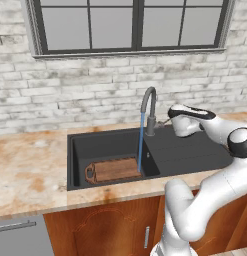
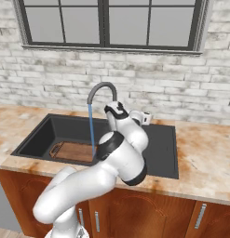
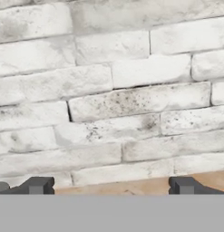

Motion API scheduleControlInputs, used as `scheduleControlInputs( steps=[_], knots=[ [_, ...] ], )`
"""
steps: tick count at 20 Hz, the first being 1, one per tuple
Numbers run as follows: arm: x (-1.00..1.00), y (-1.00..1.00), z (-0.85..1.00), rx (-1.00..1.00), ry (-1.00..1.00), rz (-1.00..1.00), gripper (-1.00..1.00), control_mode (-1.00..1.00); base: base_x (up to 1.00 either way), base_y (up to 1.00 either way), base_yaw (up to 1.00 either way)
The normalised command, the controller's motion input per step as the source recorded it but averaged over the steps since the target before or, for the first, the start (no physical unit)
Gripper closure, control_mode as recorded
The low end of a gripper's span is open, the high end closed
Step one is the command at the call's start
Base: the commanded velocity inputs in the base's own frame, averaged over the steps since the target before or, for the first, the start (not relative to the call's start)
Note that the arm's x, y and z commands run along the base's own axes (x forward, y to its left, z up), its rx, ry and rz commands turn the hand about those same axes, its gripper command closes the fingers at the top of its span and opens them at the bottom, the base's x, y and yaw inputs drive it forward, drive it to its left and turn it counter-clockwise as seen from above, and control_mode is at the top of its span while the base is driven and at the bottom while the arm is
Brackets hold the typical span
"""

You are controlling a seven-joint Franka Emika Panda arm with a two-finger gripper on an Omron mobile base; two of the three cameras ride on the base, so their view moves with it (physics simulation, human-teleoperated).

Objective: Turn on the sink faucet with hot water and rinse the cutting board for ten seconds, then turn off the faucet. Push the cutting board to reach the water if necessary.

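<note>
Blue water (image 1: pixel 140 142) is seen falling in a thin straight stream from the grey arched faucet (image 1: pixel 149 107) onto the right end of the cutting board (image 1: pixel 114 170). The board is laid flat on the floor of the dark charcoal sink (image 1: pixel 107 141), toward the front wall, so that the stream reaches it; no push appears to be needed. It is shown as a small brown wooden rectangle with a darker rim, its looped handle turned to the left. The gripper (image 3: pixel 109 186) is held beside the faucet base, aimed at the pale brick wall (image 3: pixel 111 90), presumably kept close to the lever for shutting off. Its fingertips (image 3: pixel 39 185) are spread wide with nothing between them.
</note>
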Motion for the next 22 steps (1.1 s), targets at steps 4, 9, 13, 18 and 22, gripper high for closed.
scheduleControlInputs(
  steps=[4, 9, 13, 18, 22],
  knots=[
    [-0.23, -0.29, -0.02, 0.01, 0.0, 0.0, -1.0, -1.0, 0.0, 0.0, 0.0],
    [-0.21, -0.08, -0.22, 0.0, 0.0, 0.0, -1.0, -1.0, 0.0, 0.0, 0.0],
    [-0.13, -0.14, -0.15, 0.0, 0.0, 0.0, -1.0, -1.0, 0.0, 0.0, 0.0],
    [-0.01, -0.01, -0.1, 0.0, 0.0, 0.0, -1.0, -1.0, 0.0, 0.0, 0.0],
    [0.0, 0.0, -0.18, 0.0, 0.0, 0.0, -1.0, -1.0, 0.0, 0.0, 0.0]
  ],
)
